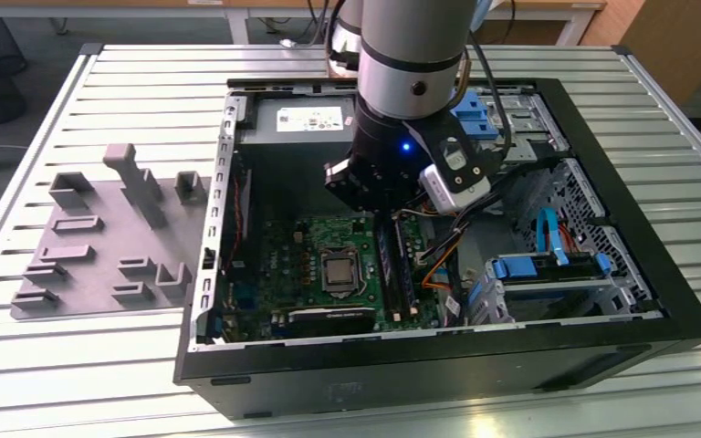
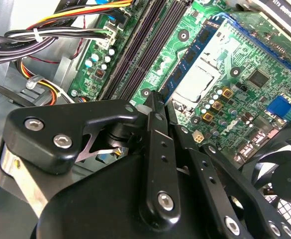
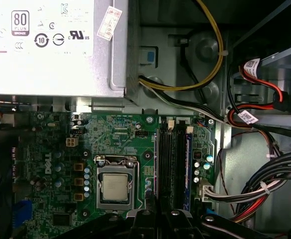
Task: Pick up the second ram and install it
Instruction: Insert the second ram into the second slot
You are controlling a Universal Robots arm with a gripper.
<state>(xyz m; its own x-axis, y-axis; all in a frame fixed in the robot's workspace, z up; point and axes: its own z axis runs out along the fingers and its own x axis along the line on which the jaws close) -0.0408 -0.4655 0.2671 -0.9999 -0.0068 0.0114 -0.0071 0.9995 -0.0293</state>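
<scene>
The case (image 1: 664, 274) lies open side up, likely so that the arm can reach straight down into it. Below the gripper (image 1: 381, 217) is the green board (image 3: 130, 134), and its black slots (image 3: 172, 164) run away ahead of the fingertips. The fingers (image 2: 157, 149) are drawn close together with a slim gap between them. They nip the ram (image 2: 187, 62). The ram is held on edge above the slot beside the socket (image 3: 115, 186), its near end at the fingertips. I judge the hand is lined up with that slot so force goes straight down.
</scene>
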